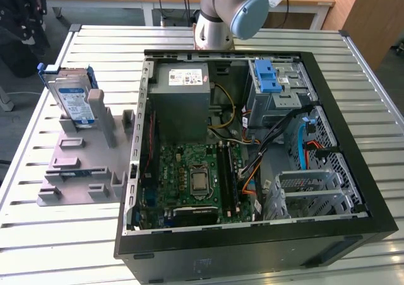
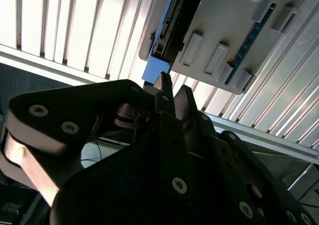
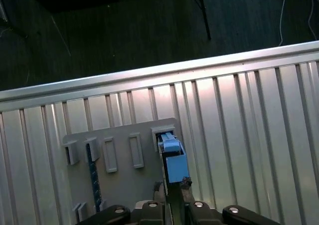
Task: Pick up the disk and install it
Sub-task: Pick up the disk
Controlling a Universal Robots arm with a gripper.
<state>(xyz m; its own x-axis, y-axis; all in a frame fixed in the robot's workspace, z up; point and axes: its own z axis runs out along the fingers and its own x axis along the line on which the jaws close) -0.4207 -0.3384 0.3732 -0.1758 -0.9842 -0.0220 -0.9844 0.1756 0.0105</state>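
Evidently, the disk stood on edge in the grey holder beside the open computer case, blue end up for easy taking, while the gripper hung above it, released, empty, lined along its edge.

Grey robot arm rising upward, dark gripper pointing downward

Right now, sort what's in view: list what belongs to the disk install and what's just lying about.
Job: disk, upright in the grey holder; pincer close by it; drive cage inside the open computer case.
Lying about: power supply; motherboard.
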